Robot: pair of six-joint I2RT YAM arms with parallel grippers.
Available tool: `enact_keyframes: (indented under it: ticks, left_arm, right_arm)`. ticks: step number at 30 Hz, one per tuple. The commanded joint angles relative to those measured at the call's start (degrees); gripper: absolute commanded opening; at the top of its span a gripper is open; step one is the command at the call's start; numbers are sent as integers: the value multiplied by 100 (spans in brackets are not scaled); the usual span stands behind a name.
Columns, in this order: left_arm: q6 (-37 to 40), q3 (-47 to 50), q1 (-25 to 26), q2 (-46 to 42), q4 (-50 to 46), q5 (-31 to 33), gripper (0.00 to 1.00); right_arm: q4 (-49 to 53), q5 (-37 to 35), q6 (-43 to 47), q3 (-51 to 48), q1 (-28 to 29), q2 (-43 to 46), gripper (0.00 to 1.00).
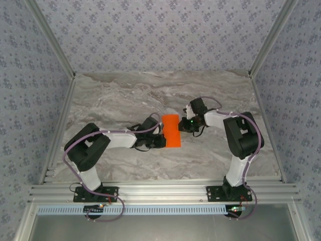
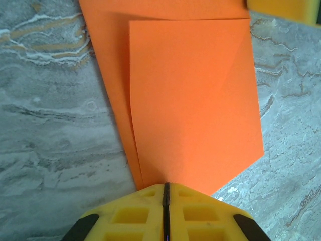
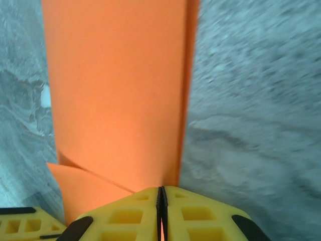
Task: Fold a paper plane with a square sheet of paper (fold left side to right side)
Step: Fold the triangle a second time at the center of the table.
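The square sheet of paper (image 1: 171, 130) lies in the middle of the table as a tall orange rectangle, folded over on itself. In the left wrist view its upper layer (image 2: 195, 100) sits a little inside the lower layer, which shows as a strip along the left and top. My left gripper (image 1: 160, 139) (image 2: 166, 186) is shut on the sheet's left edge, near the lower corner. My right gripper (image 1: 182, 124) (image 3: 161, 190) is slightly open at the sheet's (image 3: 115, 90) right edge near the top, and orange shows between its pads.
The marble table top (image 1: 125, 95) stretches out on all sides of the sheet. Patterned walls and metal rails (image 1: 60, 120) bound it at the left, the right and the back. A finger of the other gripper (image 3: 25, 223) shows at the lower left of the right wrist view.
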State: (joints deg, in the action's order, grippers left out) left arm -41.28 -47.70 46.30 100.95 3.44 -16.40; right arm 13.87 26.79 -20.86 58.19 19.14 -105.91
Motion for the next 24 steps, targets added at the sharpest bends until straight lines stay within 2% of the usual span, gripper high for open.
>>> enact_keyframes:
  ticks: [1,5,10,16,24]
  left_arm:
    - [6,173,37,208,-872,190,9]
    - [23,167,50,147,-844,197,9]
    - [18,168,45,100,-819,208,10]
    - [16,131,59,126,-783,176,10]
    - [46,3,61,29,-796,54,10]
  right_arm:
    - [208,-827,242,135,-270,6,13]
    - [183,-782,203,34,-112,709,13]
    - [-326,-160,-216,-484,218,1255,14]
    - [-1290,570,-833,-885,668,848,14]
    - [-771,16,-718,-691,742,213,13]
